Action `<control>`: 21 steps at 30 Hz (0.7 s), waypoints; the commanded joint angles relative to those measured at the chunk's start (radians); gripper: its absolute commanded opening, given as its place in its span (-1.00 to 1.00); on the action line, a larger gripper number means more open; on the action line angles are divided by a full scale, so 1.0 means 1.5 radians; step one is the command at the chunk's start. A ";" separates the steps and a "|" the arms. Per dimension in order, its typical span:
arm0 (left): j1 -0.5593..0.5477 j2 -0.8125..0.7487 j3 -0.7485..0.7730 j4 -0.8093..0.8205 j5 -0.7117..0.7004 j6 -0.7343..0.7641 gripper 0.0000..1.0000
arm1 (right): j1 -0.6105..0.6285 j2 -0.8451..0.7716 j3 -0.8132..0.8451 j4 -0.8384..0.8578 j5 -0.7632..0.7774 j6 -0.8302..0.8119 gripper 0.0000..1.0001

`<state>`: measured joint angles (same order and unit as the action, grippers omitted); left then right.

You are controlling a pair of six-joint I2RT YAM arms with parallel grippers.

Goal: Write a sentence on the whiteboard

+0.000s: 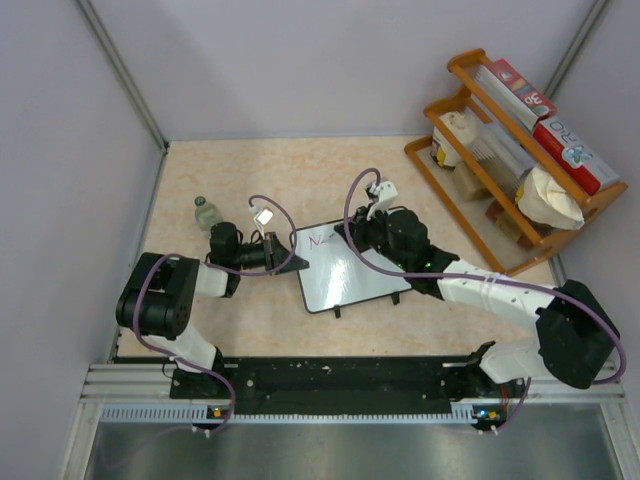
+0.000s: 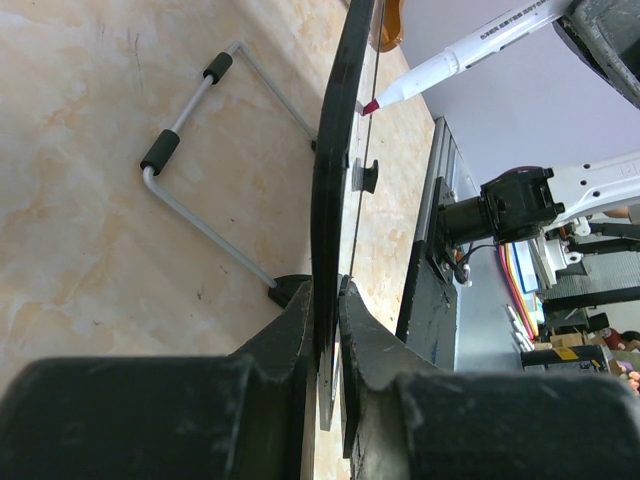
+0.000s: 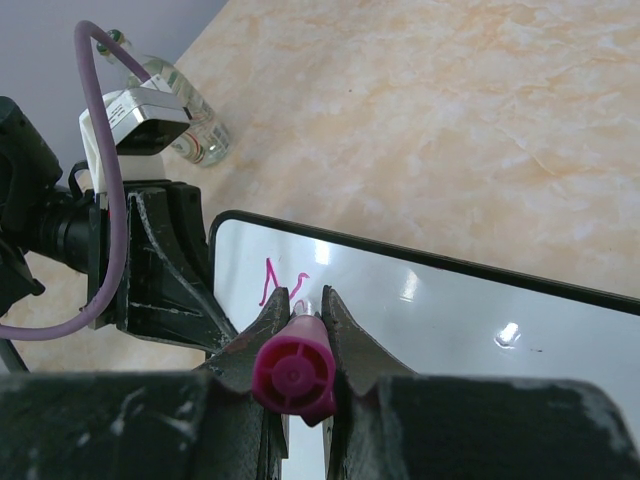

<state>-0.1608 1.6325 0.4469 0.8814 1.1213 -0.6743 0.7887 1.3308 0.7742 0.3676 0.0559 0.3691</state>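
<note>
**Marker at the board, only the first strokes readable**

The whiteboard (image 1: pixel 350 275) sits mid-table between the arms. The left gripper (image 2: pixel 328 300) is clamped on its left edge. That wrist sees the board edge-on, so the writing face is hidden there, and a wire stand (image 2: pixel 190 190) juts out behind it. The right gripper (image 3: pixel 302 300) is closed on a marker (image 3: pixel 293 375). Its own fingers hide the tip, but the left wrist view shows the tip at the board's face. The sentence (image 3: pixel 283 283) sits near the board's far-left corner. So far it is pink strokes like an "N", small but readable from above. The board's right end is cut off in the right wrist view.
</note>
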 commanded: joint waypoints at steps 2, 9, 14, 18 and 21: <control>0.001 0.006 -0.007 0.008 -0.006 0.011 -1.00 | -0.013 -0.001 0.027 -0.009 0.038 -0.012 -1.00; 0.001 0.006 -0.007 0.008 -0.007 0.011 -1.00 | -0.013 -0.003 0.033 -0.014 0.046 -0.012 -1.00; 0.001 0.006 -0.007 0.008 -0.006 0.010 -1.00 | -0.014 -0.008 0.032 -0.021 0.059 -0.012 -1.00; 0.001 0.007 -0.007 0.008 -0.004 0.011 -1.00 | -0.015 -0.011 0.029 -0.022 0.067 -0.011 -1.00; 0.001 0.008 -0.006 0.008 -0.005 0.011 -1.00 | -0.015 -0.010 0.029 -0.019 0.061 -0.010 -1.00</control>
<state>-0.1608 1.6325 0.4469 0.8814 1.1210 -0.6743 0.7868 1.3285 0.7868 0.3542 0.0864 0.3710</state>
